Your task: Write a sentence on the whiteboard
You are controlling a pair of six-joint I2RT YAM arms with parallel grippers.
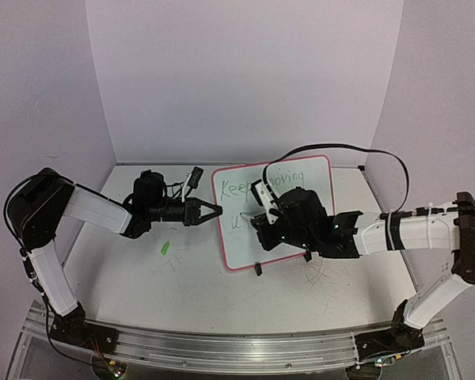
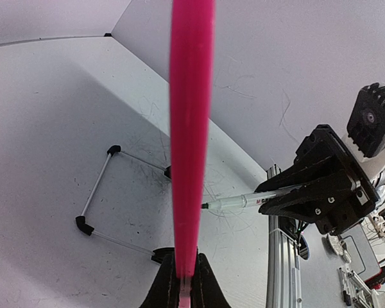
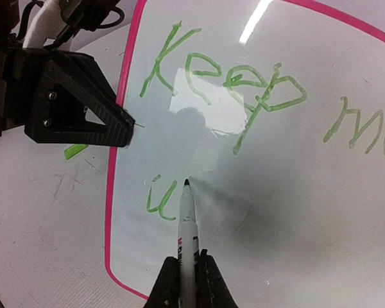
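The whiteboard [image 1: 239, 247], glossy white with a thin pink frame, stands tilted at mid-table. My left gripper [image 1: 214, 210] is shut on its left edge; the left wrist view shows the pink frame [image 2: 191, 128] edge-on, clamped between the jaws of the left gripper [image 2: 186, 282]. My right gripper [image 3: 187, 277] is shut on a white marker [image 3: 187, 221]. Its dark tip rests on the whiteboard [image 3: 295, 218] just right of a green "u" [image 3: 160, 200]. The sentence [image 3: 228, 83] reads "Keep moving" in green on the upper line. The marker [image 2: 244, 202] also shows in the left wrist view.
A small green cap [image 1: 165, 248] lies on the table left of the board. The board's wire stand with black feet [image 2: 95, 192] rests behind it. Purple walls close in the back and sides. A metal rail [image 1: 222, 344] runs along the near edge.
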